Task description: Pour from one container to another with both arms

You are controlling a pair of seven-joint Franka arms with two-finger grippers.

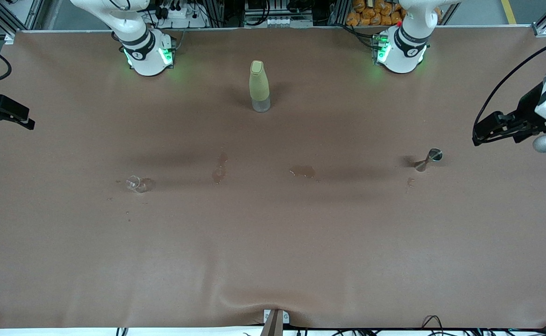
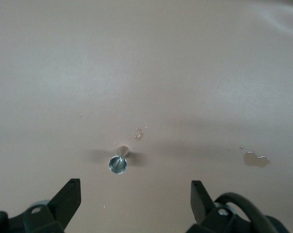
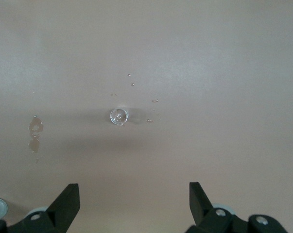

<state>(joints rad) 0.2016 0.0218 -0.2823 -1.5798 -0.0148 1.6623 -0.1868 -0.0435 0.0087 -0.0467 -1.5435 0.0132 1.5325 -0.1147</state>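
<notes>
**Wide open: both arms out at the table's ends, three vessels spread across the brown cloth**

Plainly, most of the table [image 1: 273,261] is bare cloth. Its lower half in the front view holds nothing but a ripple in the cloth at the bottom edge, middle of the frame.

A green bottle [image 1: 259,86] with a clear base stands upright in the upper middle of the frame, between the two robot bases and apart from both. A small clear glass [image 1: 139,184] sits in the middle-left part of the frame, toward the right arm's end of the table. A metal jigger [image 1: 429,159] stands at the middle-right, toward the left arm's end. All three are well apart from one another and from every table edge.

Between glass and jigger lie two wet patches [image 1: 302,171], with small drops near each vessel.

The left gripper [image 1: 480,133] hangs at the right edge of the frame, over the table's end, fingers spread wide and holding nothing. Its wrist view shows the jigger [image 2: 118,162] in the lower middle, in the gap between the fingertips [image 2: 71,191] but well below them.

The right gripper [image 1: 25,122] hangs at the left edge of the frame, likewise spread wide and empty. Its wrist view shows the glass [image 3: 118,116] mid-frame, clear of the fingertips [image 3: 71,194].
</notes>
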